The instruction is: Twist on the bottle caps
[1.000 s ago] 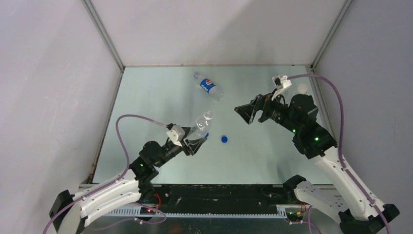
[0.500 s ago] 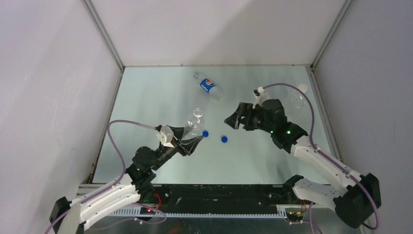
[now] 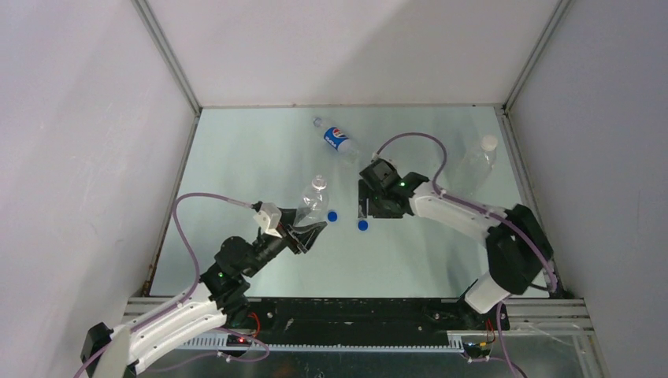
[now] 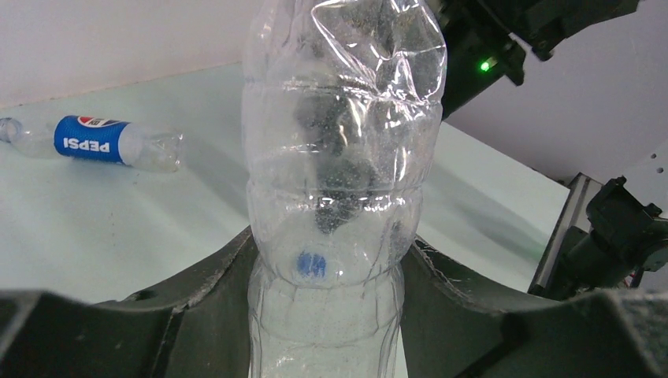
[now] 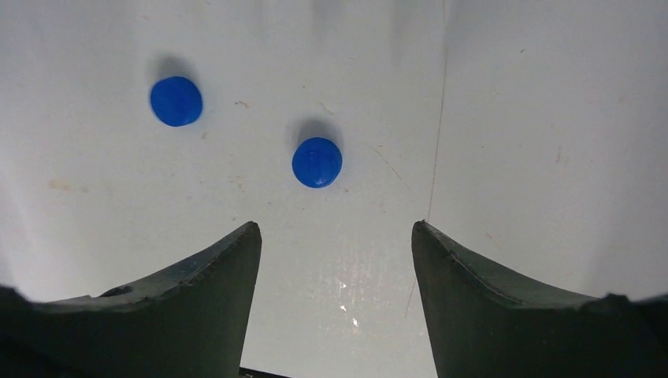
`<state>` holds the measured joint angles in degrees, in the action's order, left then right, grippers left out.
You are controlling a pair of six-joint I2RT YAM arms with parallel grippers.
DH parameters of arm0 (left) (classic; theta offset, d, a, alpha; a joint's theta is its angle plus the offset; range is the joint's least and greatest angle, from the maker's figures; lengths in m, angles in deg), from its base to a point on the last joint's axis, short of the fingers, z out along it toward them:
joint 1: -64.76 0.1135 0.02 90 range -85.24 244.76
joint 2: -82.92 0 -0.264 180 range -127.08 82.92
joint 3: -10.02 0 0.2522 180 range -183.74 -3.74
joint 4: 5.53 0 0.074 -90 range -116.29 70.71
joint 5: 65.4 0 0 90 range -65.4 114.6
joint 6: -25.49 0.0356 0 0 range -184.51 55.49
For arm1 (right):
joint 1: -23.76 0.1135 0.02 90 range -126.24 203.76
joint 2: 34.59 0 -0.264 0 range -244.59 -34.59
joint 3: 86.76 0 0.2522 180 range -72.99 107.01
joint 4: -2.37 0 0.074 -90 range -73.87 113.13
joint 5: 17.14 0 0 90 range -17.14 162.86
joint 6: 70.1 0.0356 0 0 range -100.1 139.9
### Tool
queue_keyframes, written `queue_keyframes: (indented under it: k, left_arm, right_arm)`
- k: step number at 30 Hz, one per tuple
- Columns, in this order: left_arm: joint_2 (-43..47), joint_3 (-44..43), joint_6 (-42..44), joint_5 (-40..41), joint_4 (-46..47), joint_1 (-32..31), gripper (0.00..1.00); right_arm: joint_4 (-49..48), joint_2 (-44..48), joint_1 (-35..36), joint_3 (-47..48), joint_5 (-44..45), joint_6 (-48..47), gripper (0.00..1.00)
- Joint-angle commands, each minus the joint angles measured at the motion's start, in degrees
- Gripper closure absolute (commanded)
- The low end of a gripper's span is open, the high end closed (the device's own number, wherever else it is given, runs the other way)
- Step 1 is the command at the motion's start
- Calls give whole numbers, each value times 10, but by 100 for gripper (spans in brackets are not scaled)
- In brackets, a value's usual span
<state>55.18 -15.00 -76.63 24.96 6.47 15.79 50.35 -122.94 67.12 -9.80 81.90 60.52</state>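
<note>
My left gripper (image 3: 308, 229) (image 4: 327, 260) is shut on the plain clear bottle (image 3: 314, 203) (image 4: 340, 157), which stands tilted with its neck toward the far side. Two blue bottle caps (image 3: 332, 215) (image 3: 362, 225) lie on the table just right of it. My right gripper (image 3: 364, 209) (image 5: 335, 228) hangs open above the table, pointing down, and the nearer blue cap (image 5: 317, 162) lies just beyond its fingertips. The other blue cap (image 5: 176, 101) sits further left. The Pepsi bottle (image 3: 337, 139) (image 4: 94, 139) lies on its side at the back.
A third clear bottle (image 3: 475, 163) with a white cap (image 3: 489, 142) stands at the back right near the wall. Grey walls close in the table (image 3: 252, 157) on three sides. The right arm stretches across the middle right of the table.
My right arm has swung from the back right down and left to above the blue cap, its jaws narrowing. My left gripper shifted slightly left with the clear bottle.
</note>
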Motion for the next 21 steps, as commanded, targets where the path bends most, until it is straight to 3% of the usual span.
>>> queue_keyframes:
  k: [1, 6, 17, 21]
  left_arm:
    - [6, -28, -13, 27, -11, -2, 60]
    - [12, -34, -11, 38, -35, -2, 60]
    - [-3, -40, -12, 39, -44, -2, 60]
    - [-5, -42, -12, 39, -47, -2, 60]
  right_arm:
    - [52, -63, 11, 48, 21, 23, 30]
    - [42, -125, 13, 80, -12, 25, 38]
    - [43, -202, 14, 122, -20, 32, 45]
    - [48, -220, 13, 133, -26, 30, 53]
